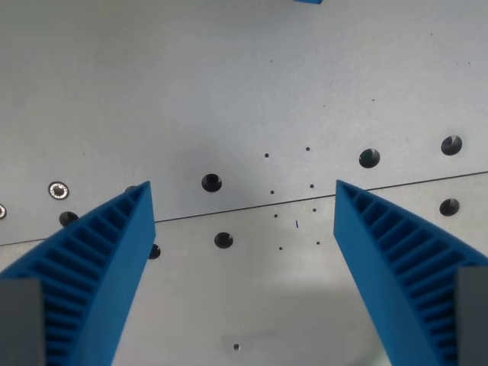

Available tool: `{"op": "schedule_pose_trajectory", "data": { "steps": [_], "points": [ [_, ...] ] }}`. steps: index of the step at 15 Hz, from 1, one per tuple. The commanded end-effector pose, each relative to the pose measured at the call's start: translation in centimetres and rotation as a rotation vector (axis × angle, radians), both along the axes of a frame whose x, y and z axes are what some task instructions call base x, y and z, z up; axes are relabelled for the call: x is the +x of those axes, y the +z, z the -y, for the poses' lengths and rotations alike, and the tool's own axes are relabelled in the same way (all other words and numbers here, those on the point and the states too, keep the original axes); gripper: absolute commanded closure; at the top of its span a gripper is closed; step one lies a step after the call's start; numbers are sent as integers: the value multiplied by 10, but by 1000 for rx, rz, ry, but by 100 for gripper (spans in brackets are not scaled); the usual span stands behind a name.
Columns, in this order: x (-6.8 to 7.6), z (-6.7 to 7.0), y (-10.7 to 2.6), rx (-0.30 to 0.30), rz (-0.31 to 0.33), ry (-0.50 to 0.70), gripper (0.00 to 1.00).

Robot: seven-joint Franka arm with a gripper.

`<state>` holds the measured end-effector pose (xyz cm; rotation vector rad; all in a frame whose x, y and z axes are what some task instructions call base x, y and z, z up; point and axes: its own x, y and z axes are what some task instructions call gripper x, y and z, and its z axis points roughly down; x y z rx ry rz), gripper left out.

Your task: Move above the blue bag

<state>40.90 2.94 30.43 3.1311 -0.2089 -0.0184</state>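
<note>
Over bare metal table (229,91), blue fingers (114,252) spread wide, gripping nothing, blue bag (308,2) sliver at top edge

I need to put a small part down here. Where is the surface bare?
The table is bare above the row of holes. Between the open pincer fingers lie the seam and small holes. A blue scrap touches the top edge.

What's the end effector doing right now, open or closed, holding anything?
End effector: open, fingers spread wide apart, nothing between them; only the bare metal table shows below.
</note>
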Motion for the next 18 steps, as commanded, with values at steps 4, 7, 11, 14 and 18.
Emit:
{"op": "schedule_pose_trajectory", "data": {
  "steps": [4, 7, 11, 14, 18],
  "points": [
    [0, 0, 3, 0, 6, 1, 0],
    [1, 0, 2, 0, 8, 3, 0],
    [6, 1, -1, -1, 11, 15, 0],
    [12, 3, -4, -1, 8, 28, 0],
    [26, 8, -12, -3, -6, 50, 0]
  ]
}}
